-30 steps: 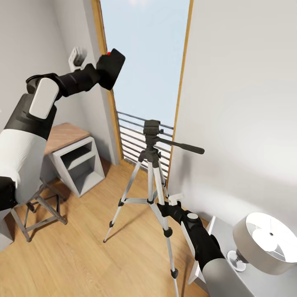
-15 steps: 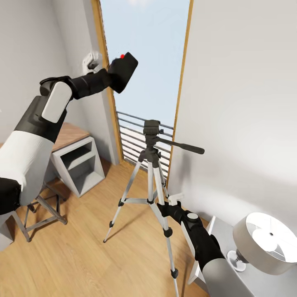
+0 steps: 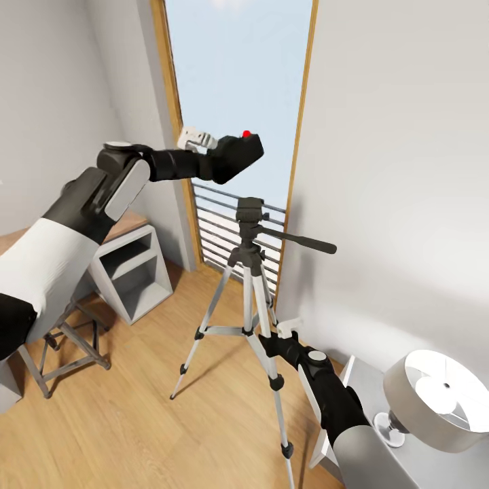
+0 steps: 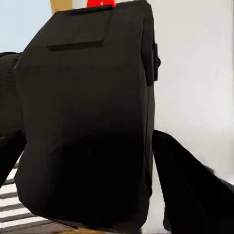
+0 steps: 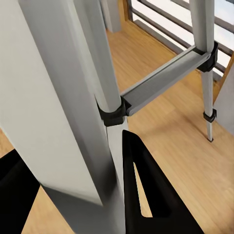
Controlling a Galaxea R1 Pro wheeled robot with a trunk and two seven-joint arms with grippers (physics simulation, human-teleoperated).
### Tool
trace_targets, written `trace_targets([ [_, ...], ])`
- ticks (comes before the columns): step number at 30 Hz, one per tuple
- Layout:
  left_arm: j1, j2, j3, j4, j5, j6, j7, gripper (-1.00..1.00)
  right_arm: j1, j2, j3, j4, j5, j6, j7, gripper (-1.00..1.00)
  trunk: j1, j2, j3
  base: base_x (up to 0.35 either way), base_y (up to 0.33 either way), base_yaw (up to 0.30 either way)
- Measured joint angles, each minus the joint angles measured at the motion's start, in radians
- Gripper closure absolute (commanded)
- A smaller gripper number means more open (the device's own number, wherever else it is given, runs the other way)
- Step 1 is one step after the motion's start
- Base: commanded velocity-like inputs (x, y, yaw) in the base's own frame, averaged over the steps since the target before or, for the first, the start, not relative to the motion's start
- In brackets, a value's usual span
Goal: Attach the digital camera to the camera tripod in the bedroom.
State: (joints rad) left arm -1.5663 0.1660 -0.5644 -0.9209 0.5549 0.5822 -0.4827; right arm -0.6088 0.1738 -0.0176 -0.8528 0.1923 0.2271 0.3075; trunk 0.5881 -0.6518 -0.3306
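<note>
The black digital camera (image 3: pixel 238 155), red button (image 3: pixel 246 134) up, hangs in front of the window with my left gripper (image 3: pixel 227 157) shut on it. It is a little above and left of the camera tripod's black head (image 3: pixel 250 210) and apart from it. In the left wrist view the camera body (image 4: pixel 92 122) sits between dark fingers (image 4: pixel 190 195). The tripod (image 3: pixel 248 299) stands on the wood floor, its handle (image 3: pixel 305 242) pointing right. My right gripper (image 3: pixel 267 341) is shut on a silver leg (image 5: pixel 73 97), low near the brace (image 5: pixel 161 80).
A tall wood-framed window (image 3: pixel 299 136) with a slatted railing (image 3: pixel 217 231) is behind the tripod. A grey cube shelf (image 3: pixel 129 272) under a wood top and a metal-legged stool (image 3: pixel 64 343) stand at left. A white lamp (image 3: pixel 438 401) sits on a grey cabinet at lower right.
My left arm has swung the camera right and down, from beside the window frame to just above and left of the tripod head. The right arm and tripod have not moved.
</note>
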Motion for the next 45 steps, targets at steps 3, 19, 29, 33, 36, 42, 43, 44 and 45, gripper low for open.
trace_targets([
  [3, 0.000, 0.001, -0.001, -0.004, -0.122, -0.010, -0.087, 1.00, 0.000, 0.000, 0.000, 0.000, 0.000, 0.000, 0.000, 1.00, 0.000, 0.000, 0.000, 0.000, 0.000, 0.000],
  [19, -0.006, -0.002, 0.010, 0.017, -0.315, -0.061, -0.186, 1.00, 0.000, 0.000, 0.000, 0.000, -0.001, 0.001, 0.000, 1.00, 0.000, 0.000, 0.000, 0.000, 0.000, 0.000],
  [29, -0.043, -0.011, 0.012, 0.169, -0.376, -0.156, -0.298, 1.00, 0.000, 0.000, 0.000, 0.000, -0.002, 0.000, -0.001, 1.00, 0.000, 0.000, 0.000, 0.000, 0.000, 0.000],
  [33, -0.051, -0.013, 0.013, 0.241, -0.377, -0.249, -0.355, 1.00, 0.000, 0.000, 0.000, 0.000, 0.000, 0.001, 0.000, 1.00, 0.000, 0.000, 0.000, 0.000, 0.000, 0.000],
  [36, -0.057, -0.017, 0.014, 0.294, -0.374, -0.311, -0.411, 1.00, 0.000, 0.000, 0.000, -0.001, 0.001, 0.001, 0.001, 1.00, 0.000, 0.000, 0.000, 0.000, 0.000, 0.000],
  [42, -0.058, -0.019, 0.015, 0.318, -0.352, -0.413, -0.473, 1.00, 0.000, 0.000, 0.000, 0.000, 0.002, 0.001, 0.001, 1.00, 0.000, 0.000, 0.000, 0.000, 0.000, 0.000],
  [43, -0.058, -0.019, 0.015, 0.319, -0.348, -0.417, -0.478, 1.00, 0.000, 0.000, 0.000, 0.000, 0.001, 0.001, 0.001, 1.00, 0.000, 0.000, 0.000, 0.000, 0.000, 0.000],
  [44, -0.058, -0.019, 0.016, 0.320, -0.337, -0.422, -0.486, 1.00, 0.000, 0.000, 0.000, 0.000, 0.002, 0.001, 0.001, 1.00, 0.000, 0.000, 0.000, 0.000, 0.000, 0.000],
  [45, -0.058, -0.019, 0.015, 0.321, -0.330, -0.424, -0.490, 1.00, 0.000, 0.000, 0.000, 0.000, 0.001, 0.001, 0.001, 1.00, 0.000, 0.000, 0.000, 0.000, 0.000, 0.000],
])
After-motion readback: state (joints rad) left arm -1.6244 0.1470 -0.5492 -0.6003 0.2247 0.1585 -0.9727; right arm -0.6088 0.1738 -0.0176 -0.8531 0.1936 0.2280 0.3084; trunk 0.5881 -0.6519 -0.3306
